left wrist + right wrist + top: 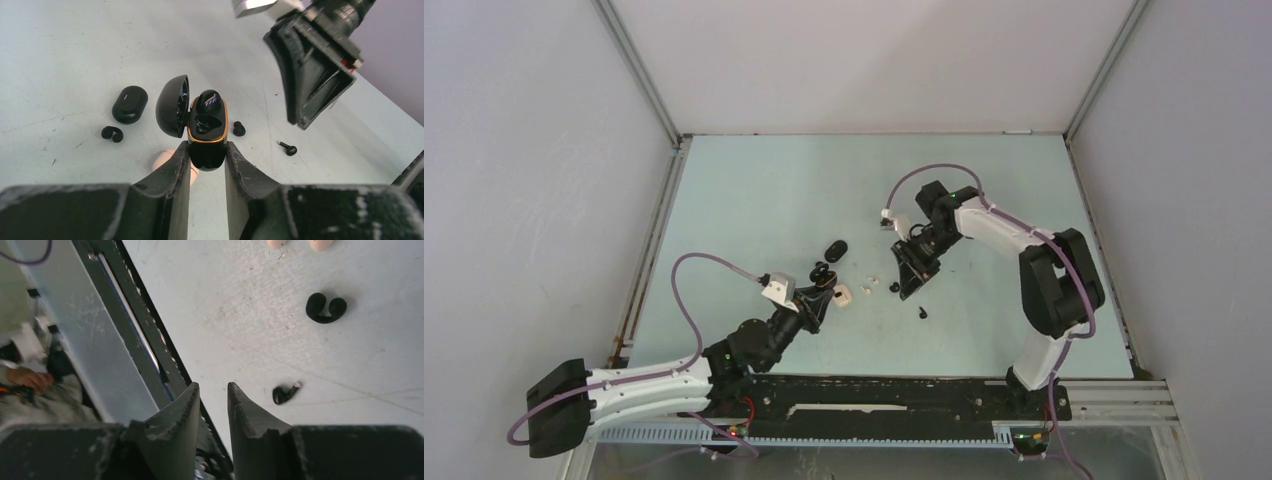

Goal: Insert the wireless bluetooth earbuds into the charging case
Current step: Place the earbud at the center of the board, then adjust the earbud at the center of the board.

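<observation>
My left gripper (207, 147) is shut on a black charging case (207, 131) with a gold rim. The case's lid stands open to the left, and a black earbud (208, 102) sits in its far pocket. My right gripper (214, 386) hovers over the table right of the case, jaws a little apart with nothing between them. Loose on the table lie a black stem earbud (284, 393) and a black hook-shaped earbud (326, 308). Two whitish earbuds (869, 287) lie between the arms.
A closed black oval case (129, 104) lies beyond the held case, with another black hook-shaped bud (112, 133) beside it. A cream case (842, 295) rests just under my left fingers. The black base rail (145, 340) runs along the table's near edge.
</observation>
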Tool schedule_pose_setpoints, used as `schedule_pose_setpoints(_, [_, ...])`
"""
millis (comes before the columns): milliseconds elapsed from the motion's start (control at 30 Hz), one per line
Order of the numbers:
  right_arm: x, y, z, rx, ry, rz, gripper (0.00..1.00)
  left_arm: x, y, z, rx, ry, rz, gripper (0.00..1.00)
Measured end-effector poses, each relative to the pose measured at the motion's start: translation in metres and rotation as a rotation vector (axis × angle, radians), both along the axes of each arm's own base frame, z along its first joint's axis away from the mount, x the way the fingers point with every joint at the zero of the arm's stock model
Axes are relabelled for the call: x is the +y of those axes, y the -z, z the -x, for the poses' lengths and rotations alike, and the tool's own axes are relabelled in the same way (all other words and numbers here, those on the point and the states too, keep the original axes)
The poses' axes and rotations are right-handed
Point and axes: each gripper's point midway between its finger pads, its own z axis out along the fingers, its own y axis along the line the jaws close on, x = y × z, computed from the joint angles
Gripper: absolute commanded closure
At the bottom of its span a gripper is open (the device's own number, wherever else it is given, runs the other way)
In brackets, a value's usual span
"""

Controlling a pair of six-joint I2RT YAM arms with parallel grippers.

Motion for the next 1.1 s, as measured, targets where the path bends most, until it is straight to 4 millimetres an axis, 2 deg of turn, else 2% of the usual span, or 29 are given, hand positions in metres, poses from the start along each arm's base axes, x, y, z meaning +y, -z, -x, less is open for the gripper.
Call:
schedule_pose_setpoints(67, [-0.006, -0.008, -0.003, -0.058, -0.037, -0.034, 0.71, 0.000, 0.001, 0.000, 0.001, 0.000, -0.003, 1.00])
schedule_pose_setpoints(167, [-0.019, -0.022, -0.007, -0.249, -0.125, -0.102, 0.73, -0.001, 0.005, 0.000, 0.006, 0.000, -0.018, 1.00])
schedule_pose_setpoints(300, [-0.045, -0.026, 0.009, -0.545, -0.283, -0.144, 0.72, -0.001, 0.009, 0.000, 0.013, 0.002, -0.033, 1.00])
schedule_pose_setpoints(433, [-0.055, -0.008, 0.035, -0.705, -0.473, -0.140, 0.71, -0.002, 0.010, 0.000, 0.014, 0.002, -0.034, 1.00])
schedule_pose_setpoints(600, [-0.052, 0.028, 0.040, -0.742, -0.606, -0.064, 0.71, -0.002, 0.009, 0.000, 0.013, 0.003, -0.032, 1.00])
schedule_pose_setpoints(700, [-0.050, 0.045, 0.025, -0.725, -0.537, 0.033, 0.67, -0.003, 0.008, 0.000, 0.012, 0.010, -0.027, 1.00])
schedule_pose_setpoints(800, [-0.049, 0.052, 0.016, -0.694, -0.434, 0.087, 0.61, -0.003, 0.007, 0.000, 0.011, 0.010, -0.023, 1.00])
schedule_pose_setpoints(933, [-0.044, 0.050, 0.007, -0.657, -0.285, 0.132, 0.52, -0.003, 0.006, 0.001, 0.009, 0.014, -0.018, 1.00])
schedule_pose_setpoints(1100, [-0.034, 0.052, -0.005, -0.605, -0.167, 0.182, 0.48, -0.004, 0.006, 0.001, 0.011, 0.018, -0.018, 1.00])
